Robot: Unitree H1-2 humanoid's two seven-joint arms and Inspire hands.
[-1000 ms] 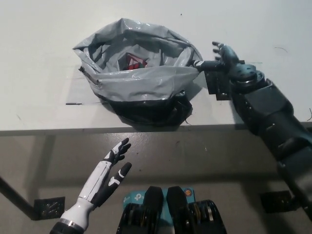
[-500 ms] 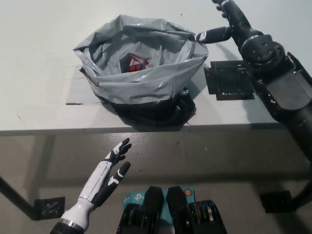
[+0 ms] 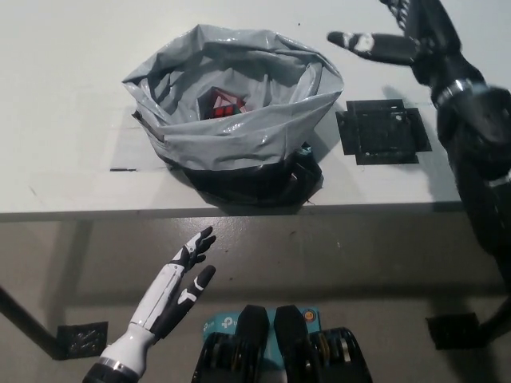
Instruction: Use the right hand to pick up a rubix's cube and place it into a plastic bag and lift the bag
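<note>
There is only one view, from a camera on the head of the robot, looking steeply down and a little forward. The upper half of the picture is filled by the white table [image 3: 72,159], whose front edge runs across the middle; under it the floor is seen. The plastic bag [image 3: 239,132] stands near the centre, at middle distance. The left hand [image 3: 180,275] is closest, at lower left, below the table edge
</note>
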